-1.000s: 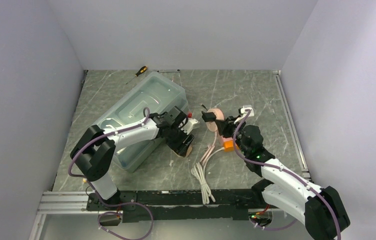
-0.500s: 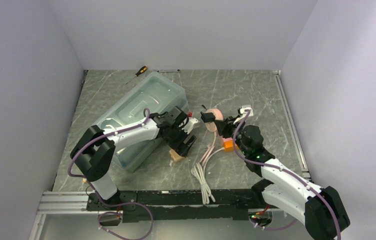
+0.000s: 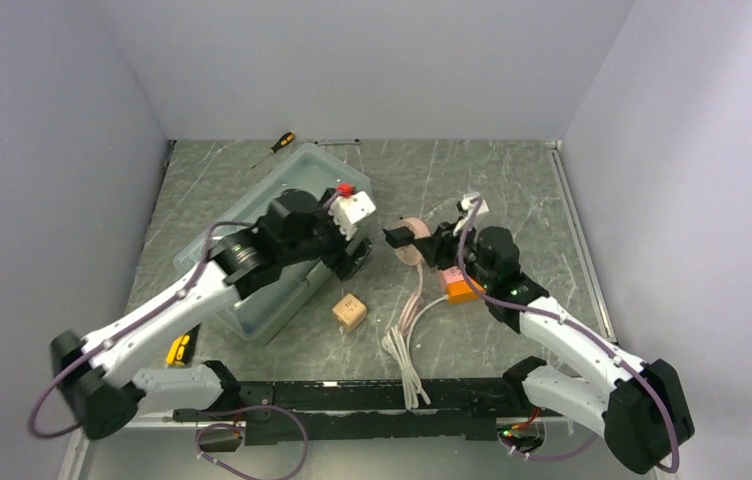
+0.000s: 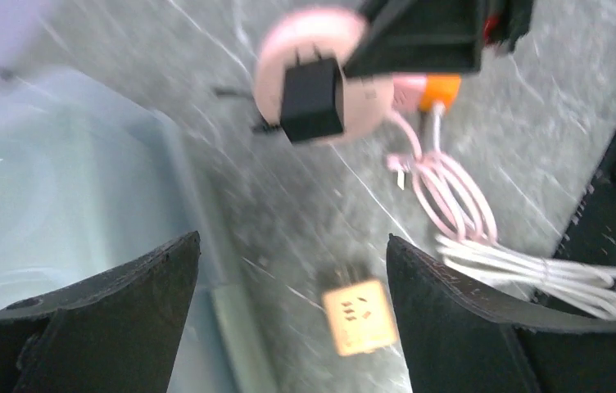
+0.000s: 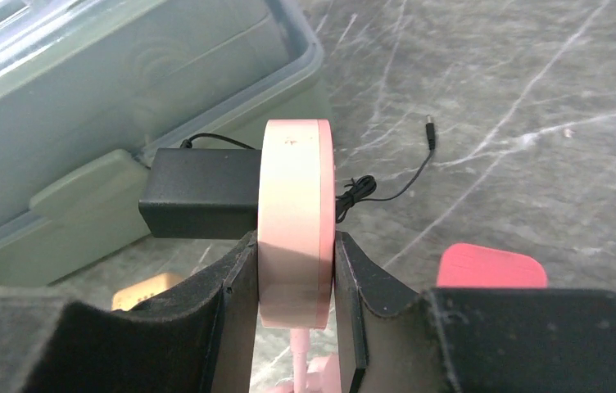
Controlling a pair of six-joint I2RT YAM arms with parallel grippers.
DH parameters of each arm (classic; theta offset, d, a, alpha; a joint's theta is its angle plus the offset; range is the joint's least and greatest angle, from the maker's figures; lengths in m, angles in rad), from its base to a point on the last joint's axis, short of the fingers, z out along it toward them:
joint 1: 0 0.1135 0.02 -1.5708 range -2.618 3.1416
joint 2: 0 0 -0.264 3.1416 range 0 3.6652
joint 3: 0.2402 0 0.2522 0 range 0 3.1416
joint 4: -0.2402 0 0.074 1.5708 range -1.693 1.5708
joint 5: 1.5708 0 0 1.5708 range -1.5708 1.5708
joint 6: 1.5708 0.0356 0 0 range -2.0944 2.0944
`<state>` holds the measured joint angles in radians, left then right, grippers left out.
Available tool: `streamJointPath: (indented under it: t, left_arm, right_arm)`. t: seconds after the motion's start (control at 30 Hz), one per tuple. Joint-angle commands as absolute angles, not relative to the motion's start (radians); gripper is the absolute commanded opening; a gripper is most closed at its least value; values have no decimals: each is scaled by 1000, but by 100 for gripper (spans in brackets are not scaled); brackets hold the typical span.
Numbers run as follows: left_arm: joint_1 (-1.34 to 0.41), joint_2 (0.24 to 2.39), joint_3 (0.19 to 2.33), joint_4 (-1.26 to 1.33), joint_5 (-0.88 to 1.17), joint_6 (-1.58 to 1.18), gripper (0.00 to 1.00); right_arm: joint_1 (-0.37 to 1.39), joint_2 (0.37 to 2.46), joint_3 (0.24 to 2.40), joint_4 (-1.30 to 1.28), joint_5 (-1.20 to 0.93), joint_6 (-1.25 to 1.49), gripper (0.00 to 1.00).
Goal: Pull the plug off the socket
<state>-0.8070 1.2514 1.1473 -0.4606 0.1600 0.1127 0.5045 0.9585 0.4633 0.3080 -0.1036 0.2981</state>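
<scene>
My right gripper (image 3: 430,248) is shut on a round pink socket (image 3: 413,250), held on edge above the table. In the right wrist view the socket (image 5: 295,205) sits between my fingers (image 5: 235,286). A black plug block (image 5: 198,192) sticks out of the socket's left face, also seen from above (image 3: 399,237) and in the left wrist view (image 4: 311,100). My left gripper (image 3: 350,262) is open and empty, raised high over the table (image 4: 292,239). A tan cube adapter (image 3: 349,311) lies on the table below it (image 4: 360,317).
A clear plastic bin (image 3: 282,215) lies beside the left arm. Pink cord (image 4: 452,192) and coiled white cord (image 3: 407,360) trail to the front rail. An orange piece (image 3: 462,290) lies on the table under the right wrist. A screwdriver (image 3: 277,143) lies at the back and a yellow tool (image 3: 180,347) at the front left.
My left gripper let go of the tan cube, which now lies on the table, and the left arm rose and pulled back. My right gripper moved the socket slightly left.
</scene>
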Motion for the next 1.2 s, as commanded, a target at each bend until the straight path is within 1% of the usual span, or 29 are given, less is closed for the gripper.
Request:
streamJointPath:
  t: [0.0, 0.13, 0.23, 0.33, 0.43, 0.57, 0.73, 0.9, 0.93, 1.0, 1.07, 1.17]
  left_arm:
    - [-835, 1129, 1061, -340, 75, 318, 87]
    - [-896, 1087, 986, -300, 49, 396, 87]
    - [-934, 1106, 974, -298, 5, 432, 86]
    - [-959, 1133, 975, -303, 3, 437, 86]
    - [-968, 1140, 959, -280, -31, 429, 87]
    - [-975, 1152, 952, -282, 18, 411, 86]
    - [-977, 1198, 986, -339, 142, 397, 86]
    - [-979, 1216, 998, -360, 168, 392, 85]
    - [-979, 1214, 996, -356, 168, 389, 82]
    - [-979, 1217, 1001, -359, 158, 381, 69]
    - [-979, 1226, 1010, -364, 151, 369, 60]
    - [-979, 1244, 1023, -374, 165, 357, 53]
  right_arm:
    - [506, 1013, 691, 72, -250, 330, 0]
    - [507, 1073, 813, -156, -381, 359, 0]
    - [511, 1098, 853, -232, -509, 391, 0]
    - [532, 1111, 881, -299, -581, 402, 0]
    - [567, 1111, 902, -367, -573, 383, 0]
    - [578, 1114, 908, -389, -601, 388, 0]
    - [583, 1145, 939, -418, -582, 379, 0]
    - [583, 1165, 966, -423, -582, 380, 0]
    - [582, 1168, 969, -421, -583, 380, 0]
    - [582, 1172, 969, -414, -585, 384, 0]
    - [583, 1178, 968, -408, -591, 386, 0]
    - [584, 1190, 972, -411, -593, 392, 0]
